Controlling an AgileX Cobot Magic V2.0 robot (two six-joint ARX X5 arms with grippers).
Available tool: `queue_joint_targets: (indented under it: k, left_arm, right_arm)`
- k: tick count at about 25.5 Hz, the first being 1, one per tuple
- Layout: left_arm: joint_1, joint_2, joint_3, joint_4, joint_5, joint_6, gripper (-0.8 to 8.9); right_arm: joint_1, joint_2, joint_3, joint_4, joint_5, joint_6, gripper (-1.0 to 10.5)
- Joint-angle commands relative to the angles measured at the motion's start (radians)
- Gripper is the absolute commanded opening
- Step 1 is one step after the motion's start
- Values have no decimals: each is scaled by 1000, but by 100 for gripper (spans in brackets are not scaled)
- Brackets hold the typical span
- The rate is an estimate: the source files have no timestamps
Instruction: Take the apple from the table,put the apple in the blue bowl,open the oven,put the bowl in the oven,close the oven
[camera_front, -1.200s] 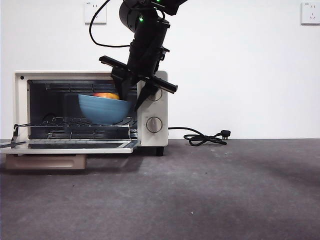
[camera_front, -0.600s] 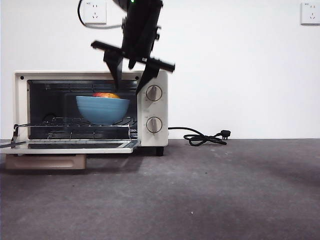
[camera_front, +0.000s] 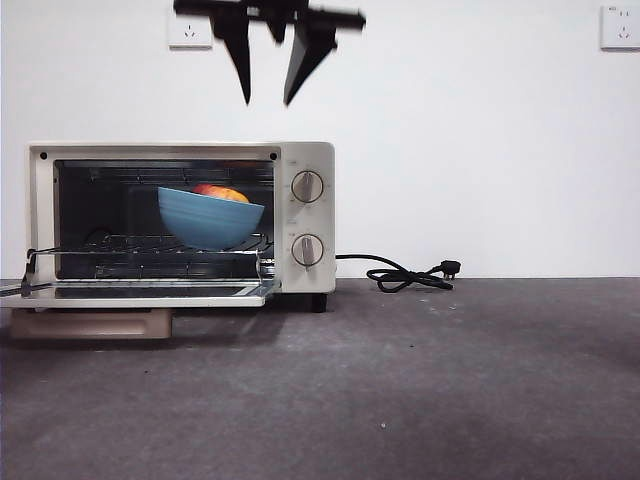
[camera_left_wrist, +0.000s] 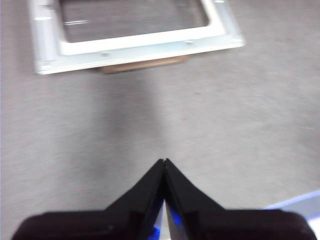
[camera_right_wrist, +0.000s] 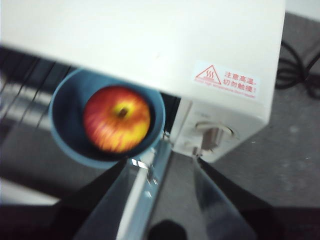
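The blue bowl rests slightly tilted on the wire rack inside the open oven, with the red-yellow apple in it. My right gripper hangs open high above the oven's top, well clear of the bowl. The right wrist view looks down between its spread jaws at the apple in the bowl, half under the oven's cream top. My left gripper is shut on nothing above the table, short of the lowered oven door.
The oven door lies flat out over the table, its beige handle beneath it. A black cord trails right of the oven along the wall. Two knobs face forward.
My right gripper has let go of the bowl's right rim and risen from the oven mouth to the picture's top. The bowl stays on the rack, now tilted a little.
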Motion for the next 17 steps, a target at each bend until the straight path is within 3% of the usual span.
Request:
queue_joint_targets:
  k: [1, 4, 7, 12, 17]
  left_arm:
    - [32, 9, -8, 5, -4, 35, -9]
    - [80, 24, -8, 21, 1, 64, -9]
    - [146, 50, -8, 48, 61, 102, -10]
    - [312, 133, -8, 113, 276, 176, -10]
    - [566, 277, -8, 205, 533, 216, -10]
  right_arm:
    - [-2, -33, 4, -42, 6, -123, 156]
    - [-6, -65, 4, -94, 7, -162, 52]
    - [-15, -99, 4, -126, -10, -204, 52]
    - [-18, -157, 2, -144, -68, -266, 52]
    - [-28, -211, 2, -172, -106, -317, 56]
